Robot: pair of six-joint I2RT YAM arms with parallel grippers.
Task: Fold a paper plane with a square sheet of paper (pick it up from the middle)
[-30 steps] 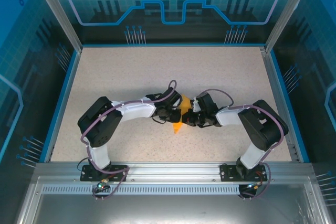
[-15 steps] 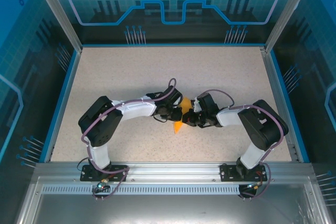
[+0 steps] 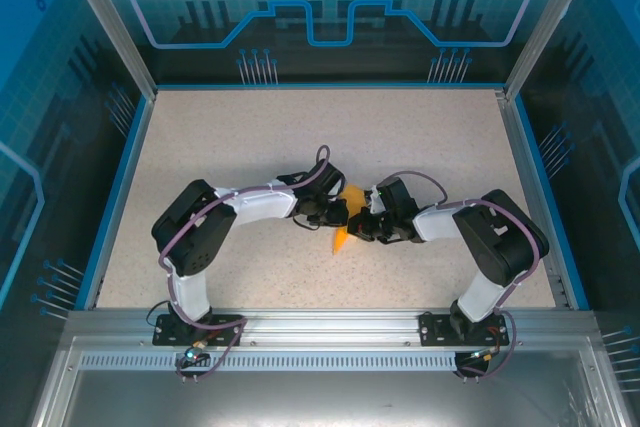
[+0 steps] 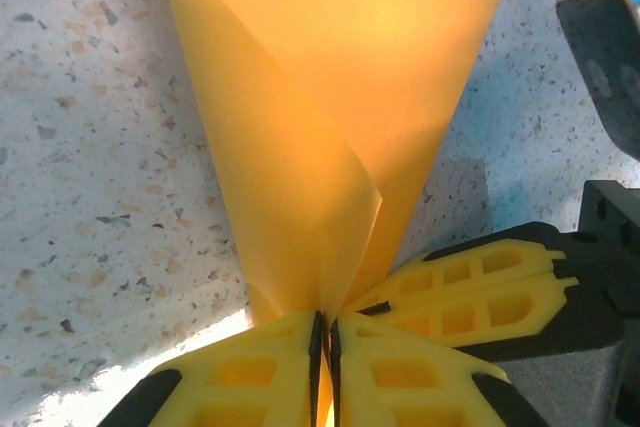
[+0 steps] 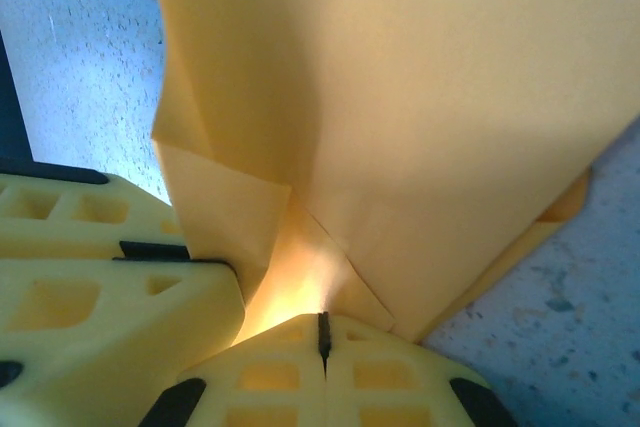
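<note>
The orange sheet of paper (image 3: 346,219), folded into a creased pointed shape, stands between both grippers mid-table with its tip (image 3: 338,245) pointing toward the near edge. My left gripper (image 3: 332,213) is shut on it. In the left wrist view the paper (image 4: 330,97) fans out from the pinch of that gripper (image 4: 325,325), orange showing between the pads. My right gripper (image 3: 364,223) meets it from the right. In the right wrist view the right gripper (image 5: 322,332) is shut at the paper's (image 5: 420,97) folded edge, beside the left gripper's fingers (image 5: 90,287).
The speckled tabletop (image 3: 300,137) is bounded by a blue rim (image 3: 128,162) and an aluminium frame (image 3: 330,322) at the near edge. Both forearms lie low over the table's middle, wrists almost touching. Open surface stretches behind and to either side.
The left arm has edged slightly toward the far side and its wrist has turned a little. The paper and the right arm have barely moved. Both grips are unchanged.
</note>
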